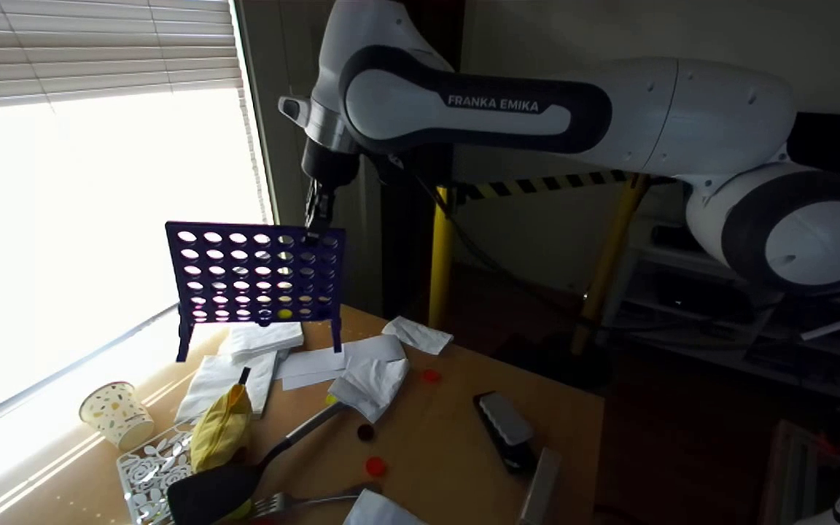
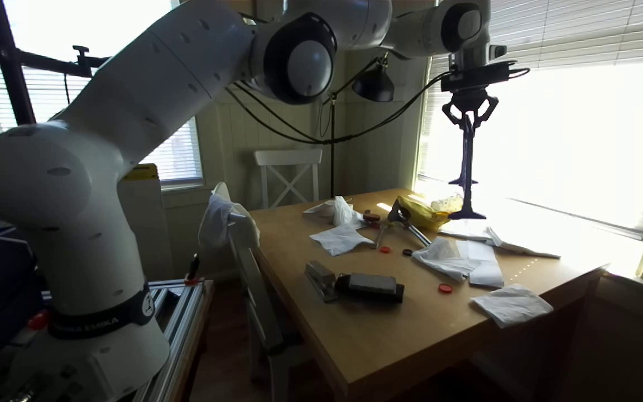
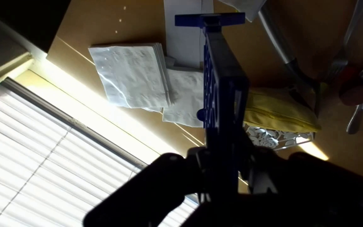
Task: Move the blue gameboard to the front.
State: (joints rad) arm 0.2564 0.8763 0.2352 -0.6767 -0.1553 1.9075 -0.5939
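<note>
I hold a blue gameboard, an upright grid of round holes on two legs, with my pincer clamped on its top edge near one end. The board hangs in the air over the counter, toward the edge beside the bright window. In an exterior view it shows edge-on, thin and vertical — its feet look clear of the surface, though glare makes the gap hard to judge. In my wrist view, a stack of white napkins lies near the window edge, and a yellow pouch lies on the board's other side. A speckled cup is also near that edge. A creased napkin lies at another edge, toward a window-side corner. Near the edge closest to my base — well apart from the board — sits a stapler.
</note>
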